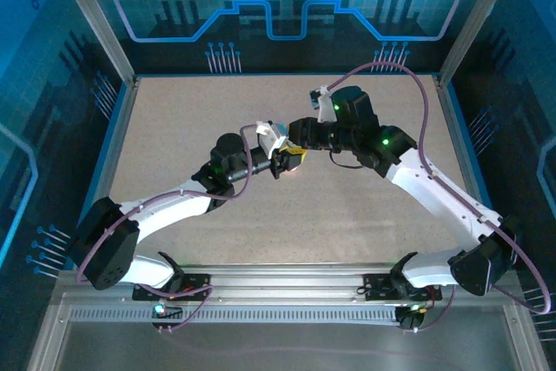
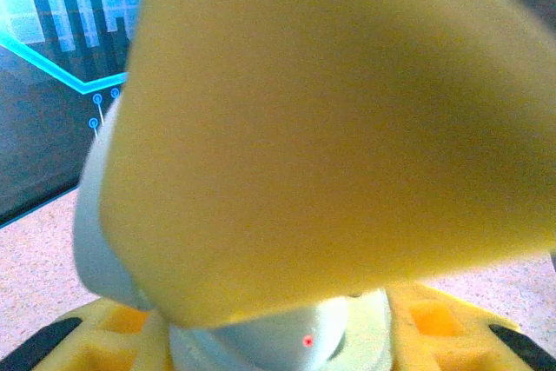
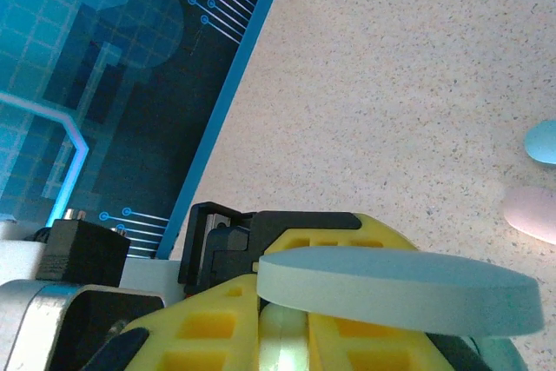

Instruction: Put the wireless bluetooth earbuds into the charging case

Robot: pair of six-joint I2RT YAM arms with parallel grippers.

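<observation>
My two grippers meet above the middle of the table. The left gripper [image 1: 280, 165] [image 2: 278, 336] is shut on a pale blue-white charging case [image 2: 304, 336] with a small red light on its front. A blurred yellow finger [image 2: 330, 128] of the right gripper looms close over the case and hides its top. The right gripper [image 1: 298, 152] [image 3: 282, 336] is part open around a small whitish earbud [image 3: 283, 336] between its yellow fingers. Right in front of it lies the case's flat pale blue lid [image 3: 400, 288], edge on, with the left gripper's fingers [image 3: 313, 225] behind.
A pale blue rounded piece [image 3: 543, 141] and a pink one [image 3: 532, 213] lie on the speckled table [image 1: 191, 119], cut off at the right wrist view's edge. Blue-patterned walls [image 1: 287, 6] and metal posts fence the table.
</observation>
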